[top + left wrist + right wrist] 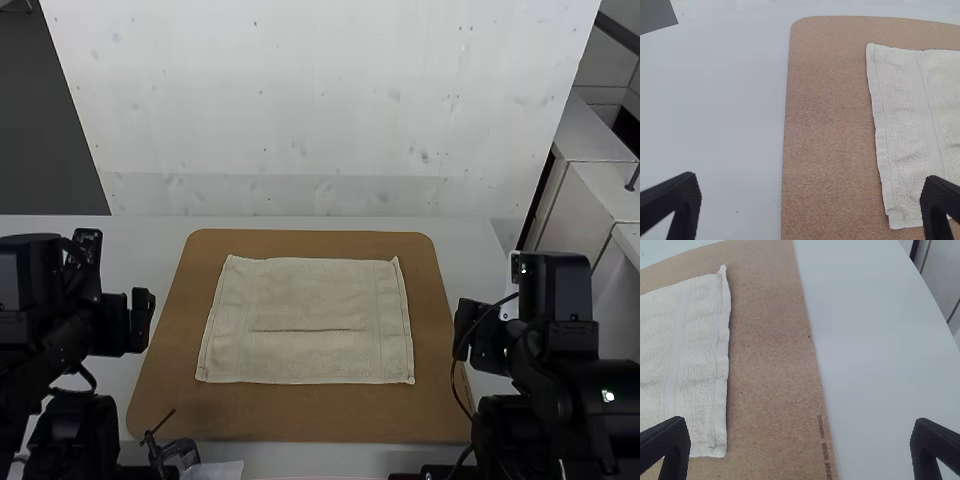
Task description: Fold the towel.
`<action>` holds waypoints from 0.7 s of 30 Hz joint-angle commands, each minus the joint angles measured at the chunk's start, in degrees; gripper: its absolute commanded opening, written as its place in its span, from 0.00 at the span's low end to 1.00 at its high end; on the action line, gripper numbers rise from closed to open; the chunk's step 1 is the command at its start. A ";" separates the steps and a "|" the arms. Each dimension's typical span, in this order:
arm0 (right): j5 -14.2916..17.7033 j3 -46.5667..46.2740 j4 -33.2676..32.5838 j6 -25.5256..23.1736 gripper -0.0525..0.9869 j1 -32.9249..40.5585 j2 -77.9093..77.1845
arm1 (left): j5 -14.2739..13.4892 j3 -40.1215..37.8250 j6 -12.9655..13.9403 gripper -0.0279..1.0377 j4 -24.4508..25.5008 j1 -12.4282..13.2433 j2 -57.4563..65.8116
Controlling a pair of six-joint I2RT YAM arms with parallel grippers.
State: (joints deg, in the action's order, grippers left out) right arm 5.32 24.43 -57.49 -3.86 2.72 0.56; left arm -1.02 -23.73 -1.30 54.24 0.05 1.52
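A cream towel (305,320) lies spread as a rectangle on the brown board, with a short crease across its middle and slightly raised far corners. Left of the board is my left gripper (142,318), above the table and apart from the towel; in the left wrist view that gripper (810,202) has its two fingers wide apart with nothing between them, and the towel (910,135) is seen along one side edge. My right gripper (462,328) is beyond the towel's right side. From its wrist, the right gripper (801,442) stands open and empty, near the towel (690,365).
The brown board (300,415) has rounded corners and rests on a pale table (150,235). A white panel (320,110) rises behind the table. Near the front edge, left of centre, is a small dark object (180,450) with a thin rod.
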 commanded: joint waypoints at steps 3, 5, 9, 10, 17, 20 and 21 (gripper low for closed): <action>-4.71 1.24 1.68 2.36 0.97 -0.08 -1.70 | 0.93 -1.32 -0.81 0.95 -0.62 0.74 -1.87; -4.71 1.24 1.68 2.36 0.97 -0.08 -1.70 | 0.93 -1.32 -0.81 0.95 -0.62 0.74 -1.87; -4.71 1.24 1.68 2.36 0.97 -0.08 -1.70 | 0.93 -1.32 -0.81 0.95 -0.62 0.74 -1.87; -4.71 1.24 1.68 2.36 0.97 -0.08 -1.70 | 0.93 -1.32 -0.81 0.95 -0.62 0.74 -1.87; -4.79 1.24 1.60 2.28 0.97 -0.52 -1.52 | 1.98 -1.24 -1.07 0.95 -0.80 0.82 -1.69; -5.59 1.41 1.42 1.31 0.97 -0.61 -1.44 | 3.92 -1.50 -0.98 0.95 -0.62 0.65 0.33; -6.55 1.59 1.42 0.52 0.97 -0.35 -1.44 | 4.00 -1.85 -1.16 0.95 -0.54 0.65 2.17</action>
State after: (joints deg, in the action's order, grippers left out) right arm 0.93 24.43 -56.29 -2.02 2.70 0.27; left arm 0.64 -23.73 -1.80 54.11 0.38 0.78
